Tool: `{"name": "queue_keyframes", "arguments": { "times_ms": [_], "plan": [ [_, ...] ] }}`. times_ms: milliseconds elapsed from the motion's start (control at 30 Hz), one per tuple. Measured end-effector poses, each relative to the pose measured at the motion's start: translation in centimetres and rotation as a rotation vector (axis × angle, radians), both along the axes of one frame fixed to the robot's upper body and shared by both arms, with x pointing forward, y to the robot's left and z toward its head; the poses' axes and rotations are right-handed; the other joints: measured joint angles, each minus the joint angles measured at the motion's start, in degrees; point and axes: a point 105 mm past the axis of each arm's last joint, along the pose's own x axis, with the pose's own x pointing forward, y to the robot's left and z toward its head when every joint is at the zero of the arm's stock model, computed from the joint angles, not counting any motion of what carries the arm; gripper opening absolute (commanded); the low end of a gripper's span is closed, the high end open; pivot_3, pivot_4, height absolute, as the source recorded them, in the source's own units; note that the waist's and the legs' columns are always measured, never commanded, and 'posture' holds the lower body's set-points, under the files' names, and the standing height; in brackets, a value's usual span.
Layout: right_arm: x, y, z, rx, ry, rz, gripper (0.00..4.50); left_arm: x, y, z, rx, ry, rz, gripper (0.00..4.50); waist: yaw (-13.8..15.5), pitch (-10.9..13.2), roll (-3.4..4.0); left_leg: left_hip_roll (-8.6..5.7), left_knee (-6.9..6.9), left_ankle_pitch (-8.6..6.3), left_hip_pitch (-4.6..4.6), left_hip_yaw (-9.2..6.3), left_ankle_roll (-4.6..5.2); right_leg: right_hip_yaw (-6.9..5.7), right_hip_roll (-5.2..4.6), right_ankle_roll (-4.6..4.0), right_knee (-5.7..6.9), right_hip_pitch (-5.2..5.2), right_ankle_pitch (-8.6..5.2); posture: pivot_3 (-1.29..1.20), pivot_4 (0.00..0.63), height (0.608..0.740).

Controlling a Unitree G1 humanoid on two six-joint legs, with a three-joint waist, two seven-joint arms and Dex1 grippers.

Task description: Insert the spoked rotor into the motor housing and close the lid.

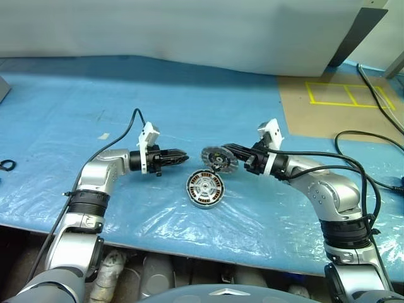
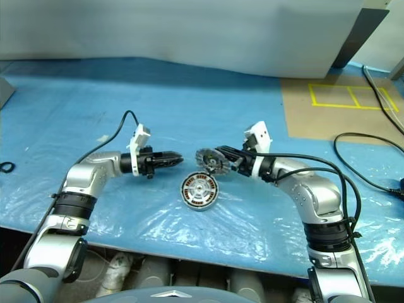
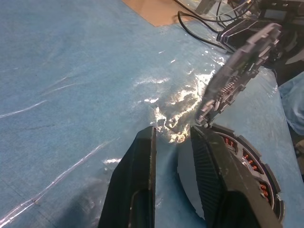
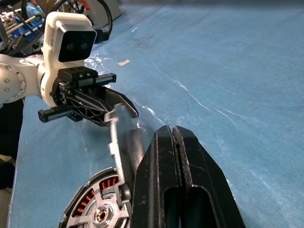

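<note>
The right gripper's (image 1: pixel 222 153) black fingers, pressed together, tip up the round gray lid (image 1: pixel 219 158) just above the copper-wound gray metal housing (image 1: pixel 205 188) below them, while the left gripper's (image 1: pixel 182 156) fingers stand slightly parted, empty, opposite: closing step, needing a downward swing.

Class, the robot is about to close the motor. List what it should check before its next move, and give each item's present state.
1. Lid clear of housing: ok, it stands tilted up at the rim.
2. Rotor seated in housing: cannot tell.
3. Right gripper against lid: ok, shut, fingers beside the disc.
4. Left gripper out of the lid's path: not ok, open, empty, close to the lid's edge.
5. Housing flat on sheet: ok.
</note>
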Motion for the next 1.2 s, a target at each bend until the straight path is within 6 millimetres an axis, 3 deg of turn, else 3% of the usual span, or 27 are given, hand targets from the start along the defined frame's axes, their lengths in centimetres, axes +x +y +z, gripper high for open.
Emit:
{"name": "queue_keyframes", "arguments": {
  "times_ms": [367, 633, 833, 1000, 1133, 1200],
  "plan": [
    [-1.6, 2.1, -1.1, -0.125, -0.003, 0.143, 0.00, 1.4, 2.3, 0.6, -0.002, 0.002, 0.101, 1.20, 0.01, 0.00, 0.00, 0.00, -0.02, 0.00, 0.00, -0.01, -0.01, -0.01, 0.01, 0.04, 0.00, 0.00, 0.02, 0.00, 0.150, 0.740],
    [-2.4, 4.4, -4.3, -0.070, 0.149, 0.144, 0.00, 0.7, 2.3, 0.2, -0.007, 0.008, 0.108, 1.20, -0.12, 0.00, 0.00, 0.02, -0.01, -0.01, 0.00, -0.01, -0.01, 0.00, 0.01, 0.02, 0.01, -0.01, 0.01, 0.00, 0.150, 0.740],
    [-2.5, 5.5, -5.1, -0.086, 0.129, 0.186, 0.00, 0.4, 2.8, 0.2, 0.007, 0.014, 0.123, 1.20, -0.08, -0.03, -0.01, 0.01, 0.01, -0.01, 0.21, -0.01, -0.01, 0.01, -0.01, -0.20, 0.03, 0.18, -0.12, 0.00, 0.150, 0.740],
    [-1.3, 4.2, -3.7, -0.052, 0.091, 0.143, 0.00, -0.1, 2.9, 0.8, -0.002, 0.008, 0.112, 1.20, -0.07, -0.02, 0.00, 0.00, 0.08, 0.00, 0.09, 0.00, -0.01, 0.04, -0.01, -0.20, 0.01, 0.09, -0.12, 0.00, 0.150, 0.740],
    [-1.2, 3.1, 1.2, -0.104, -0.101, 0.163, 0.00, -0.8, 3.3, 1.5, -0.003, -0.031, 0.113, 1.20, -0.08, -0.01, 0.00, 0.04, -0.01, 0.00, 0.10, 0.01, -0.01, 0.04, 0.05, 0.03, 0.04, 0.04, 0.02, 0.00, 0.150, 0.740],
    [-1.6, 3.2, 2.2, -0.187, -0.199, 0.187, 0.18, -1.2, 3.2, 1.9, 0.002, -0.063, 0.115, 1.16, -0.07, -0.01, 0.00, 0.06, -0.07, -0.01, 0.09, 0.01, -0.02, 0.02, 0.09, 0.04, 0.04, 0.03, 0.02, 0.00, 0.150, 0.740]
  ]
}}
